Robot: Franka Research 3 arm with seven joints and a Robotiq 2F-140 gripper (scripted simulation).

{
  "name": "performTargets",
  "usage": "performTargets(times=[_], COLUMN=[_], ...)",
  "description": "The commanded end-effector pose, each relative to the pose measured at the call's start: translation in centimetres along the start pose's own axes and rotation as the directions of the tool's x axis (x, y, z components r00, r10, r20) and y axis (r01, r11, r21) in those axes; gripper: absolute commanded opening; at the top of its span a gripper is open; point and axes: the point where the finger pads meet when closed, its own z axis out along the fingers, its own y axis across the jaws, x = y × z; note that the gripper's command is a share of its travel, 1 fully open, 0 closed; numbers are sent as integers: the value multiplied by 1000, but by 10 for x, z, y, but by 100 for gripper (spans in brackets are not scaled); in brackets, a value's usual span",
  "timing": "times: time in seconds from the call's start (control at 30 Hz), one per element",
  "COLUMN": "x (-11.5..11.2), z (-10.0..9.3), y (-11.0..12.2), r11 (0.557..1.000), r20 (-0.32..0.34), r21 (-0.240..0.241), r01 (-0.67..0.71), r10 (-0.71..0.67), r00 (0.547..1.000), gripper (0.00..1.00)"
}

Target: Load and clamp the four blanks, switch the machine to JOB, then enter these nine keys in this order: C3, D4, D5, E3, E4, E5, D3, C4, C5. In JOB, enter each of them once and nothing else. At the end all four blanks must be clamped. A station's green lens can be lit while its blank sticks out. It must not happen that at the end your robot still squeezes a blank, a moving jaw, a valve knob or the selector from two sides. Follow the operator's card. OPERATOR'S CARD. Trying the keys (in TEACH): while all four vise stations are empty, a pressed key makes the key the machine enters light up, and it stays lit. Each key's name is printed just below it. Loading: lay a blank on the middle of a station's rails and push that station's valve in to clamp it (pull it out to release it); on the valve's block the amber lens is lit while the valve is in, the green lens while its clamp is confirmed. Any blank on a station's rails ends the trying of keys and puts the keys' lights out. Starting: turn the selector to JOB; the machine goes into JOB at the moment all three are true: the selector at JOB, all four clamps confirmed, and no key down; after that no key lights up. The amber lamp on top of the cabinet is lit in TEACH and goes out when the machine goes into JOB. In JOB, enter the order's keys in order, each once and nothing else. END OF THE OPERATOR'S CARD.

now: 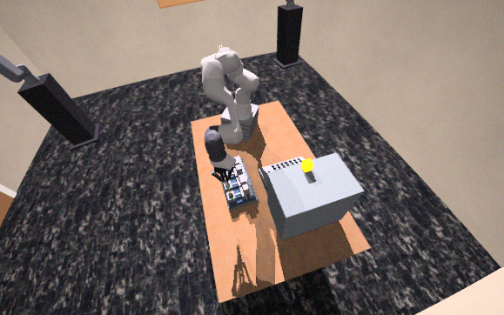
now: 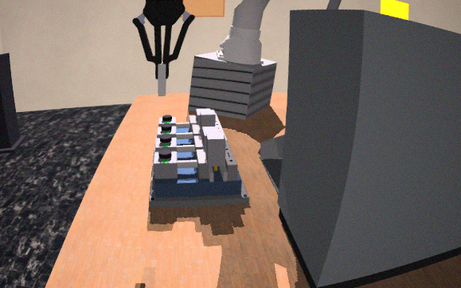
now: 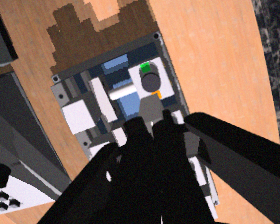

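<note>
I have the arm (image 1: 226,83) (image 2: 247,40) bent high above its base, its forearm reaching toward the vise fixture (image 1: 242,202) (image 2: 197,188) (image 3: 143,52) on the table (image 1: 233,244) (image 2: 114,223) (image 3: 211,60). The gripper (image 1: 224,177) (image 2: 162,95) (image 3: 154,109) points downward, upright in the exterior view, and hangs above the fixture level, touching nothing. Its jaws are closed together, with nothing grasped.

From the exterior I can count four green lenses lit, one at each black valve knob; the nearest green lens (image 2: 166,161) (image 3: 145,67) is beside its valve knob (image 2: 165,154) (image 3: 151,82). The wrist view gives me also an amber lens (image 3: 157,94), lit on this same block, which the exterior does not let me see. The pale blocks (image 2: 215,149) (image 3: 78,117) stand opposite the valves, but I cannot tell surely which parts are the blanks, or how they sit on the rails.

The top view shows the key panel (image 1: 287,164) (image 3: 21,197) at the side of the cabinet (image 1: 316,187) (image 2: 412,139); in the exterior, the cabinet hides these keys. The lamp (image 1: 306,165) (image 2: 394,9) on top is bright yellow, so the machine is in TEACH.
</note>
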Motion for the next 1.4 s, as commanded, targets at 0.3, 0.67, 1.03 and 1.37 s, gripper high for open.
performTargets(times=[0.3, 0.67, 1.03, 1.37], x=[0, 0, 0, -4], z=[-1, -7, -50, -51], y=[-1, -1, -1, -19], r11=[1000, 1000, 1000, 1000], r20=[1, 1, 1, -17], r21=[2, 2, 2, 2], r01=[4, 4, 4, 3], r10=[-4, -4, -4, -3], r00=[1000, 1000, 1000, 1000], gripper=[0, 0, 0, 0])
